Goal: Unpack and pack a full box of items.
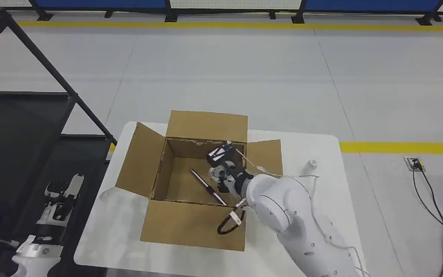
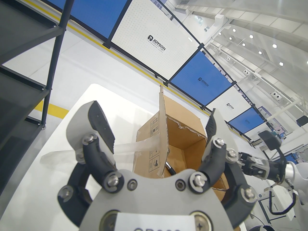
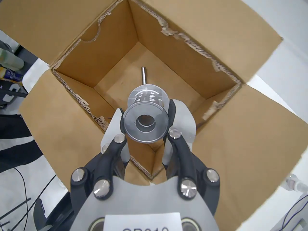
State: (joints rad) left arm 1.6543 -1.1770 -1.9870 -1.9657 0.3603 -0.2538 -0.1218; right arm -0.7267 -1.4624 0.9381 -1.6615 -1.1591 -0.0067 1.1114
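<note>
A metal spool [image 3: 145, 123] is gripped by the right claw [image 3: 146, 116] above the open cardboard box [image 3: 182, 22], and a thin rod [image 3: 143, 74] is seen on its bottom. The left claw [image 2: 155, 117] is held open, well apart, beyond a raised flap [image 2: 163, 131]. A small bottle [image 1: 309, 165] is seen on the worktop [image 1: 322, 149] beside the box.

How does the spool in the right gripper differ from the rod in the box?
The metal spool is short and wide, with flanges and a centre hole; the rod is thin and long. The spool is clamped in the right gripper, off the floor; the rod lies loose on the cardboard box floor. Both look like grey metal.
</note>
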